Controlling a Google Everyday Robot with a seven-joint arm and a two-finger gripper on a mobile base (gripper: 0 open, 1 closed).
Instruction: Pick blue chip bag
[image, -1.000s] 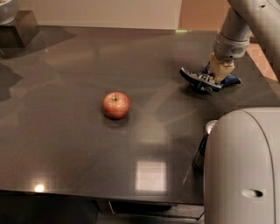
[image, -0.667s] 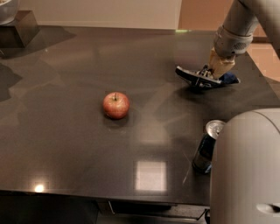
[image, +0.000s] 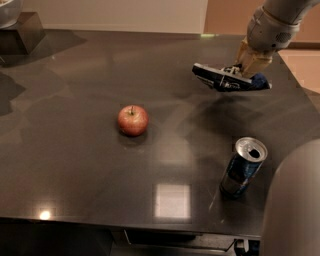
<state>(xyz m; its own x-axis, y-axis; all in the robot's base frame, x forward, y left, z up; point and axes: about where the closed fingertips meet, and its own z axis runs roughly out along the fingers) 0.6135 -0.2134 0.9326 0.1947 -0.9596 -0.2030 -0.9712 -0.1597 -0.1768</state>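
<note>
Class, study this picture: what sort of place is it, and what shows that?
Probably a break-room or kitchen counter: a dark polished countertop holds an apple and an open drink can, while the gripper, far right, grips a blue chip bag above it.

gripper (image: 239, 75) (far right, clutching blue chip bag (image: 212, 75)) has open tabletop (image: 100, 65); can (image: 242, 167), apple (image: 133, 120) apart.

Apple (image: 133, 120) left; can (image: 243, 167) front-right — claw (image: 234, 77) holding chip bag (image: 210, 74) behind it.

loc: prob. kitchenette | counter (image: 75, 165), apple (image: 133, 120), can (image: 243, 167) | pincer (image: 234, 75) far-right gripping blue chip bag (image: 206, 72)
</note>
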